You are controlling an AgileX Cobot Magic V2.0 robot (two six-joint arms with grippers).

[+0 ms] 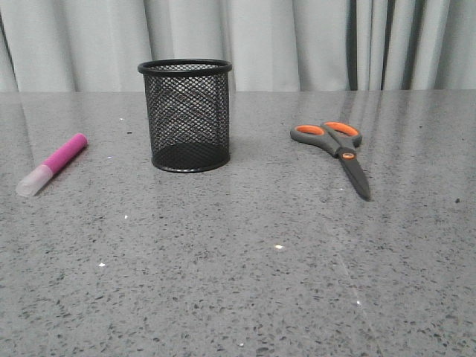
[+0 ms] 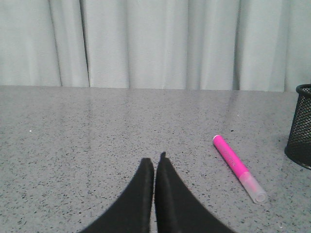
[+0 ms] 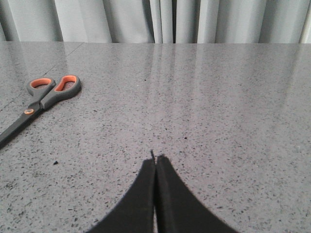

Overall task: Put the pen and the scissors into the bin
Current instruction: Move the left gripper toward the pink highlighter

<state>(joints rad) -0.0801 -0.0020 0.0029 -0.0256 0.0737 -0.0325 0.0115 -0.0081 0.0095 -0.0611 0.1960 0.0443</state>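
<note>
The black wire-mesh bin (image 1: 185,115) stands upright and empty on the grey table, left of centre. The pink pen (image 1: 52,163) with its whitish cap lies flat to the bin's left. It also shows in the left wrist view (image 2: 238,167), with the bin's edge (image 2: 300,126) beside it. The scissors (image 1: 337,146) lie closed to the bin's right, blades toward the front, and show in the right wrist view (image 3: 39,98). My left gripper (image 2: 154,160) is shut and empty, short of the pen. My right gripper (image 3: 155,160) is shut and empty, apart from the scissors. Neither gripper shows in the front view.
The speckled grey table (image 1: 245,282) runs back to a pale curtain (image 1: 297,37) along its far edge.
</note>
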